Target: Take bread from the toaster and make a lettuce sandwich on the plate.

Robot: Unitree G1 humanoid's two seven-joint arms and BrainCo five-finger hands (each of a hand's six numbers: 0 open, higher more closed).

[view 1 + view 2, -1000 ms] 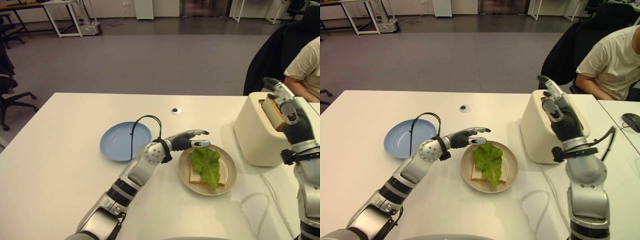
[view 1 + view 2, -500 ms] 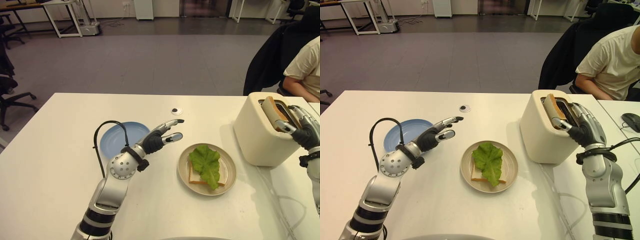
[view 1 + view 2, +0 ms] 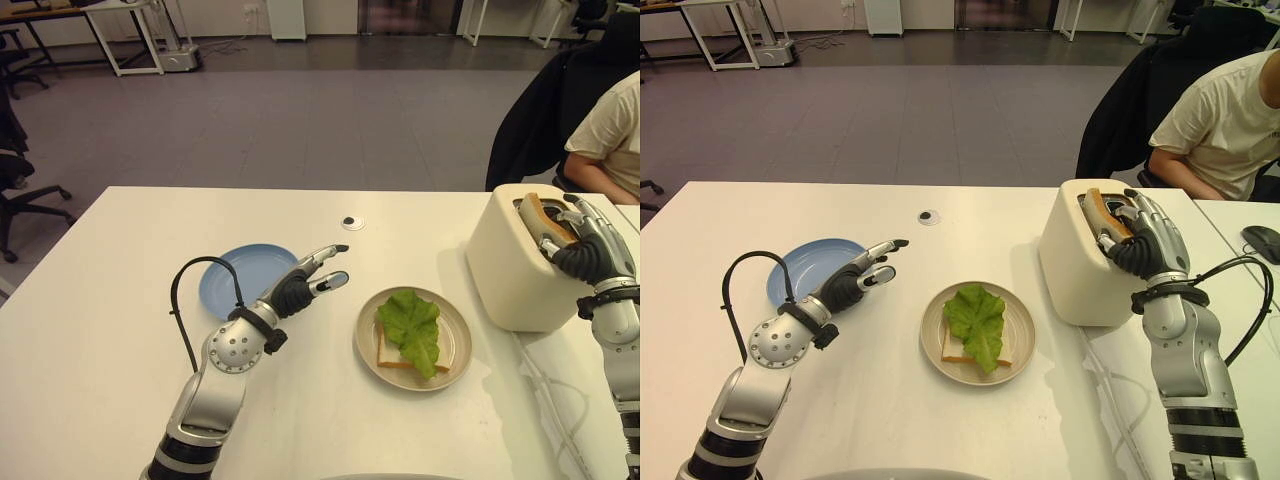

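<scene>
My right hand [image 3: 1148, 238] grips the bread slice [image 3: 1097, 207] in the toaster [image 3: 1070, 270]; my left hand [image 3: 853, 280] hovers released over the counter [image 3: 940, 420], by the blue plate [image 3: 800, 268]

Table [image 3: 940, 430]: white, smooth, matt laminate look. Plate [image 3: 1022, 350]: beige, matt glaze. Lettuce [image 3: 975, 318] on it: crinkled, slightly waxy. Bread [image 3: 952, 351] under it: porous crumb. Blue plate [image 3: 800, 270] left of the plate: smooth, soft sheen. Toaster [image 3: 1070, 270] right of the plate: cream, smooth satin plastic look. Toast slice [image 3: 1098, 212] in its slot: dry browned crust. Left hand [image 3: 852, 284], right hand [image 3: 1145, 240]: silvery metallic shells over dark matt plastic.
</scene>
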